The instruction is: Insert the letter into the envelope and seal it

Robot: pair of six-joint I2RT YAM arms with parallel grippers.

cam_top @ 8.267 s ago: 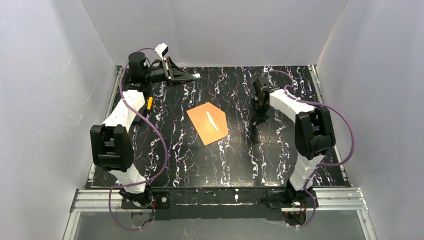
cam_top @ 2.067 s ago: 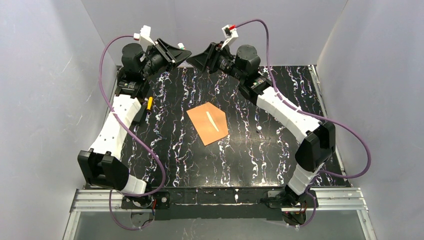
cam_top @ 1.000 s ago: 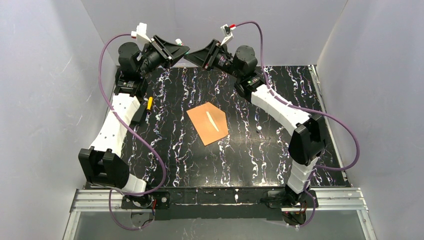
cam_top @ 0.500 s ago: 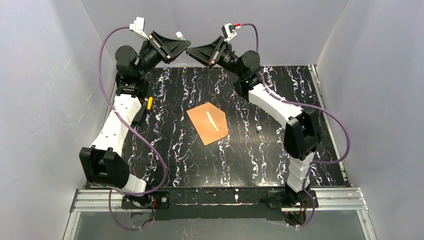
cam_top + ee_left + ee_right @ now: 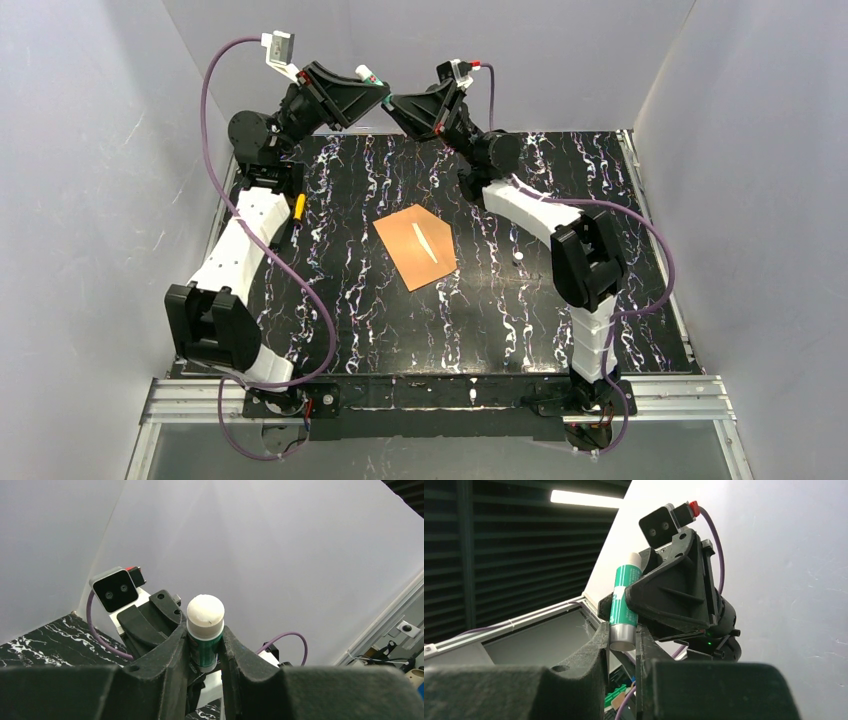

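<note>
The orange-brown envelope (image 5: 415, 246) lies flat in the middle of the black marbled table, with a thin pale strip on its face. The letter is not in view. Both grippers are raised high at the back, tips together. My left gripper (image 5: 374, 86) (image 5: 205, 630) is shut on the green body of a glue stick (image 5: 205, 640), whose white end points at the camera. My right gripper (image 5: 393, 101) (image 5: 622, 632) is shut on the silver end of the same glue stick (image 5: 625, 600). The stick's tip shows in the top view (image 5: 364, 73).
A yellow and black object (image 5: 298, 207) lies by the left arm at the table's left edge. A small white bit (image 5: 519, 257) lies right of the envelope. Grey walls enclose the table (image 5: 480, 320) on three sides.
Both grippers have risen higher at the back and closed in on each other around the glue stick. The right arm has folded in toward the middle. The envelope has not moved.
</note>
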